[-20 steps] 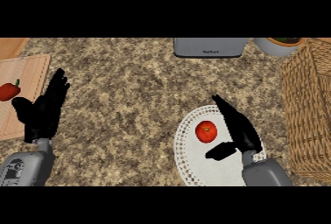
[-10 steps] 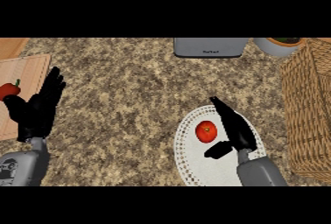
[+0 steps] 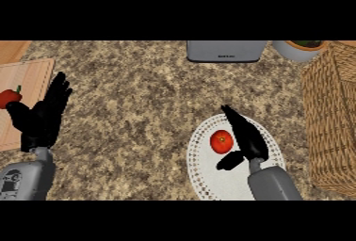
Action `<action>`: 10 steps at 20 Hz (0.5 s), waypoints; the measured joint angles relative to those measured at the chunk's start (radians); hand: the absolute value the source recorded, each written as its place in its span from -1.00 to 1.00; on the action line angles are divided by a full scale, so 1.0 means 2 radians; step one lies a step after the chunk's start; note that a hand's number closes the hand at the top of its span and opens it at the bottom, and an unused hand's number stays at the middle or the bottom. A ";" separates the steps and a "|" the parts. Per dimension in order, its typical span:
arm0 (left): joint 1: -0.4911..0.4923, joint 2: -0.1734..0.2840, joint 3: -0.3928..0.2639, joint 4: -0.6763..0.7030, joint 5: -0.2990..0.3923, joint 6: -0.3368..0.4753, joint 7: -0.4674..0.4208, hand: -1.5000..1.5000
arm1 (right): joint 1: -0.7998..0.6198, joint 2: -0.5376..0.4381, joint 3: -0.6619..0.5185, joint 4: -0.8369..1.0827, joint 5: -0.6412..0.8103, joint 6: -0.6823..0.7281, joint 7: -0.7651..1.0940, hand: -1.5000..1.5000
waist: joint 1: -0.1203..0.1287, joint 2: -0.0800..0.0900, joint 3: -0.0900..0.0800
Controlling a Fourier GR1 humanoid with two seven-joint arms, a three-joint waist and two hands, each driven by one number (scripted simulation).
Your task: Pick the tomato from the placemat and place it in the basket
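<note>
At the far left the left hand (image 3: 43, 120) rests open, fingers up, beside a cutting board (image 3: 24, 89) holding a red pepper (image 3: 8, 97). The tomato (image 3: 222, 141) sits on the white placemat (image 3: 201, 169) mid-bench. The right hand (image 3: 246, 136) lies just beside it, fingers straight, thumb spread, holding nothing. It should curl fingers and thumb round the tomato before lifting toward the wicker basket (image 3: 332, 117) at right.
</note>
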 measured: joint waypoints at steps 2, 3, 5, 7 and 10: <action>-0.006 -0.003 0.000 0.004 -0.003 0.001 0.001 0.00 | -0.005 0.000 -0.002 0.009 0.000 0.005 -0.007 -1.00 | 0.000 -0.001 -0.001; 0.000 0.000 0.002 -0.001 -0.001 -0.001 -0.001 0.00 | -0.004 -0.002 -0.003 0.012 -0.002 0.012 -0.011 1.00 | 0.000 -0.002 -0.002; -0.003 -0.004 -0.001 -0.001 -0.005 0.002 0.002 0.00 | -0.006 -0.002 0.004 0.013 0.000 0.025 -0.013 1.00 | 0.000 -0.003 -0.003; -0.001 -0.004 0.001 -0.003 -0.002 -0.001 0.000 0.00 | -0.014 -0.007 0.011 0.026 0.008 0.030 -0.026 1.00 | 0.000 -0.005 -0.005; 0.005 -0.003 0.001 -0.011 -0.001 -0.005 0.005 0.00 | -0.012 -0.012 0.013 0.028 0.009 0.033 -0.045 1.00 | 0.000 -0.007 -0.006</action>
